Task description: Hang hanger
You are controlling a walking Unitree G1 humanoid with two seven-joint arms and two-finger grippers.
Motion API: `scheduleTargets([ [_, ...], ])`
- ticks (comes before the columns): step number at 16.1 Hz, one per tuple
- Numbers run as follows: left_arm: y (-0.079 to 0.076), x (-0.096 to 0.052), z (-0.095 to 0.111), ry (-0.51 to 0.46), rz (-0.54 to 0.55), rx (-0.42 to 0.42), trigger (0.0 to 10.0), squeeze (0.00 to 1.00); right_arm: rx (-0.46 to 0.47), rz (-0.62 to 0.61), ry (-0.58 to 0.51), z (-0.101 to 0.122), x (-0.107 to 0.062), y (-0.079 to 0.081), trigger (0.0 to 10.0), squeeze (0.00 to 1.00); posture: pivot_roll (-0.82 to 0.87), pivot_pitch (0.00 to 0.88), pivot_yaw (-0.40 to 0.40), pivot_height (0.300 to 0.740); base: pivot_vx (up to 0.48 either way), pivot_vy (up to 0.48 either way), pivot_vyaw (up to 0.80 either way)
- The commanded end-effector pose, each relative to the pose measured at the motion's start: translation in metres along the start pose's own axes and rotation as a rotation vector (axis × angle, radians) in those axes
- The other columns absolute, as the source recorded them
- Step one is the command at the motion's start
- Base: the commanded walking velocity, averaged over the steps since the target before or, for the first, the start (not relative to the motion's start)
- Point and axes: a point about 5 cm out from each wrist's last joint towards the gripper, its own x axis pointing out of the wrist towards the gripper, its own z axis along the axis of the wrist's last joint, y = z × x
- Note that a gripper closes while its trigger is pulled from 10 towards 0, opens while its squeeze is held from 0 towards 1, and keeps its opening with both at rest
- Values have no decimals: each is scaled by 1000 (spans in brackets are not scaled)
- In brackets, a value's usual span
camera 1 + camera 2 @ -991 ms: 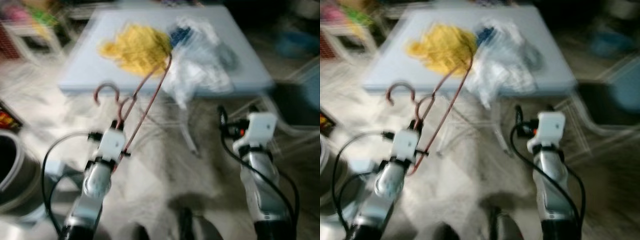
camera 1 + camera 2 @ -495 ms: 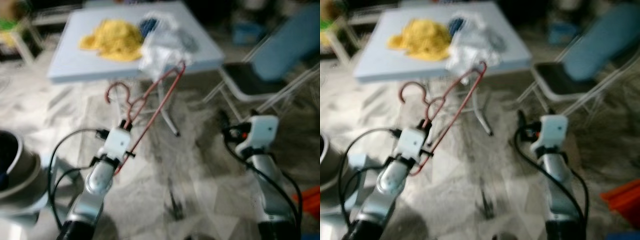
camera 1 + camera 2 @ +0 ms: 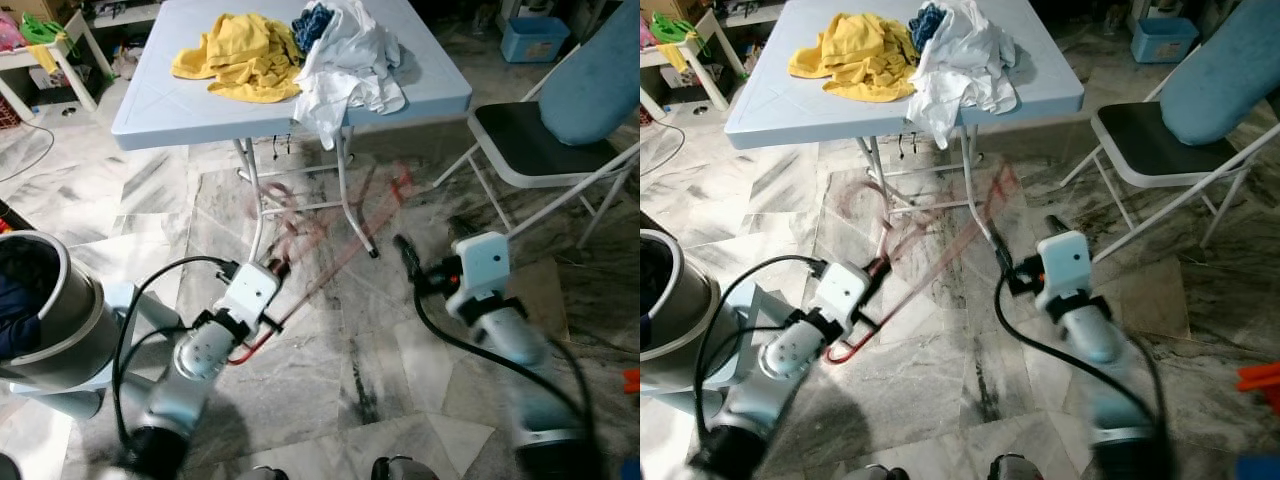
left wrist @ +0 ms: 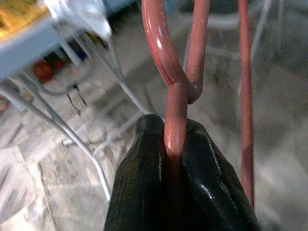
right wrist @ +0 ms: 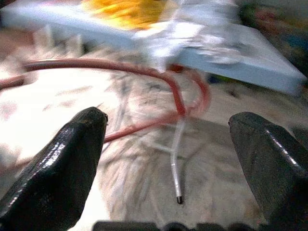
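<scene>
Left pincer: fingers clamped on neck of red hanger, high over marble floor in front of folding worktop. Hanger frame blurred, reaching from pincer toward worktop legs. Right pincer: fingers spread wide, gripping nothing, beside hanger's far corner. On worktop: yellow garment, white garment draped over front edge, blue cloth touching both. Folding chair to robot's right of worktop. Grey bin near left arm.
</scene>
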Motion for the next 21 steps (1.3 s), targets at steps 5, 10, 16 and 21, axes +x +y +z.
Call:
scheduleTargets([
  [5, 32, -17, -30, 199, -230, 255, 10000, 0, -303, 490, 48, 29, -10, -27, 10000, 0, -63, 171, 50, 740, 0, 0, 0],
  [10, 20, -12, -25, 128, -394, 541, 10000, 0, -263, 808, 215, 7, -6, -9, 10000, 0, -54, 170, 52, 740, 0, 0, 0],
  [16, 0, 2, -9, -17, -414, 624, 10000, 0, -296, 944, 385, -28, 6, 18, 10000, 0, -42, 171, 53, 740, 0, 0, 0],
  [21, -14, 5, -8, -61, -450, 634, 10000, 0, -348, 911, 378, -27, 25, 24, 8157, 0, -41, 172, 53, 740, 0, 0, 0],
])
